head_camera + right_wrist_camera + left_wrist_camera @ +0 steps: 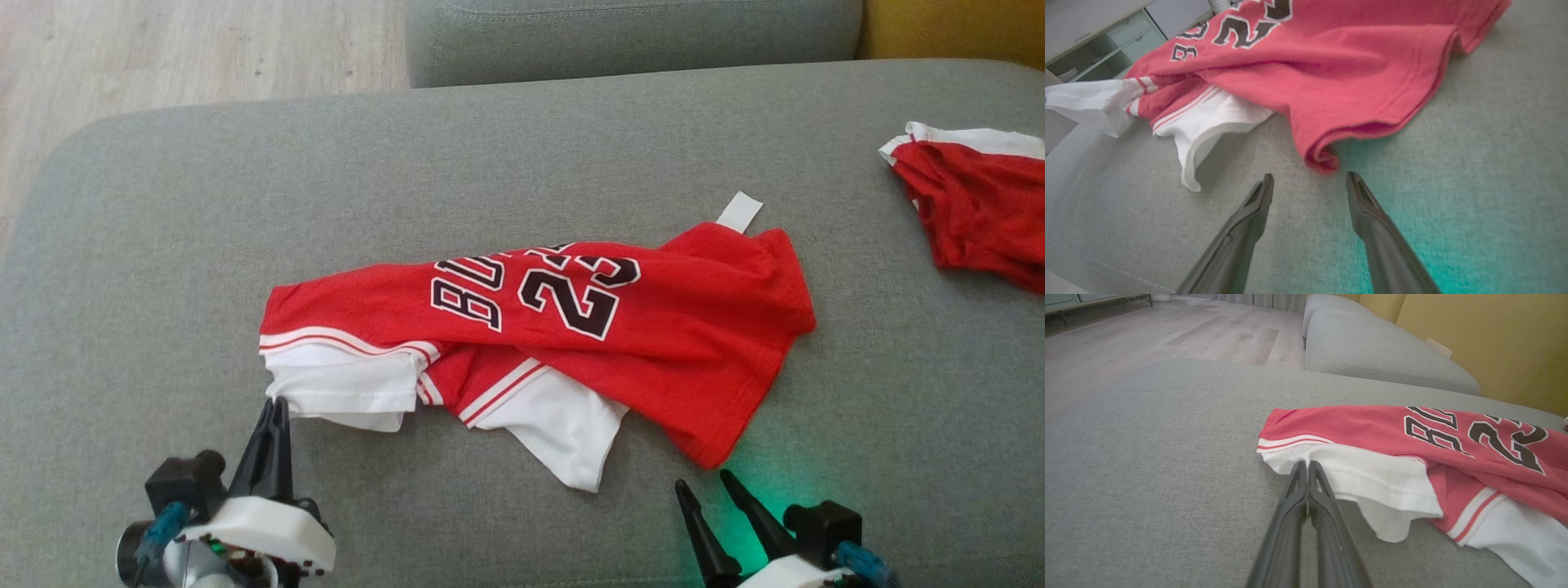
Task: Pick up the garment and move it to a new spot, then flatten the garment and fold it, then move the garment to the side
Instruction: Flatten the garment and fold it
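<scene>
The red jersey [571, 327] lies crumpled across the middle of the grey sofa cushion [163, 245], with its white sleeves towards the near edge. The left gripper [277, 404] has its jaws pressed together, the tips touching the left sleeve's edge; whether they pinch cloth I cannot tell. The right gripper [704, 483] has its jaws spread, just short of the red hem. Another red garment [971, 204] lies at the right edge.

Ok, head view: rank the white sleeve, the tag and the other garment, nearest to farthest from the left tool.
1. White sleeve, at the left tool tips.
2. Tag, right of centre.
3. Other garment, far right edge.
</scene>
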Motion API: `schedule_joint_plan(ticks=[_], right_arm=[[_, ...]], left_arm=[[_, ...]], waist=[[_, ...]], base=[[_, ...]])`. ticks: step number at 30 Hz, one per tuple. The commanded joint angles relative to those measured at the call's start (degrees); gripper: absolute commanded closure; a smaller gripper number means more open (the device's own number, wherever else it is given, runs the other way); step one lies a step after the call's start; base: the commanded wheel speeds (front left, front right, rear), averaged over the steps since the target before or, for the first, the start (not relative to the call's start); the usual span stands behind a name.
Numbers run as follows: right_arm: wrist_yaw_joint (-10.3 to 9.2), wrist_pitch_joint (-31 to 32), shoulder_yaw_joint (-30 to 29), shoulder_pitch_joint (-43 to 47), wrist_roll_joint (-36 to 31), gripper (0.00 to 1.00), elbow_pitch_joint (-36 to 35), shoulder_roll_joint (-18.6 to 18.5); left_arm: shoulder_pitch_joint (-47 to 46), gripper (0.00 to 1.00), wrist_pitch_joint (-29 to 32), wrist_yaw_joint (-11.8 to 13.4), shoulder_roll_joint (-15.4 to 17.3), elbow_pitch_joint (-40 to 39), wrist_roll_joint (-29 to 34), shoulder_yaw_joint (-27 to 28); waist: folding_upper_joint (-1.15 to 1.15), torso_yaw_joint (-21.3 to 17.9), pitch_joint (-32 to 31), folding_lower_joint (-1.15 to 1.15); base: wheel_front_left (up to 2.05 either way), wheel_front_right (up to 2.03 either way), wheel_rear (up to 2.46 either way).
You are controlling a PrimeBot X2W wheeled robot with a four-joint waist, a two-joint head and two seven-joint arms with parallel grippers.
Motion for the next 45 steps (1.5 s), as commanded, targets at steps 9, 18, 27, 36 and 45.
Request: schedule_joint_plan(ticks=[9, 18, 27, 36, 45], right_arm=[[-0.05, -0.6, 0.0, -4.0, -1.0, 0.11, 2.1, 0.5], [-0.05, -0.6, 0.3, -5.2, -2.1, 1.0, 2.7, 1.2], [-0.05, -0.6, -0.8, -4.1, -2.0, 1.0, -4.0, -0.7], [-0.05, -0.6, -4.9, -0.6, -3.7, 1.0, -15.4, -5.7], [-0.05, -0.6, -11.2, -2.8, 1.1, 1.0, -30.1, -11.5]], left_arm=[[-2.0, 1.0, -0.4, -1.0, 0.4, -1.9, 1.6, 1.8], [-2.3, 1.0, -0.4, -1.3, 0.4, -1.9, 1.9, 2.1], [-2.5, 1.0, -0.4, -1.5, 0.5, -5.7, 1.8, 4.5], [-3.1, 1.0, -0.4, -2.8, 2.1, -10.4, 2.2, 6.6], [-10.7, 1.0, 0.4, -4.1, 4.6, -19.6, -3.3, 5.7]], waist=[[0.0, 0.6, 0.1, 0.0], [0.0, 0.4, 0.1, 0.0], [0.0, 0.2, -1.8, 0.0], [0.0, -0.5, -5.6, 0.0], [0.0, -0.8, -8.0, 0.0]], base=[[0.0, 0.0, 0.0], [0.0, 0.0, 0.0], [0.0, 0.0, 0.0], [0.0, 0.0, 0.0], [0.0, 0.0, 0.0]])
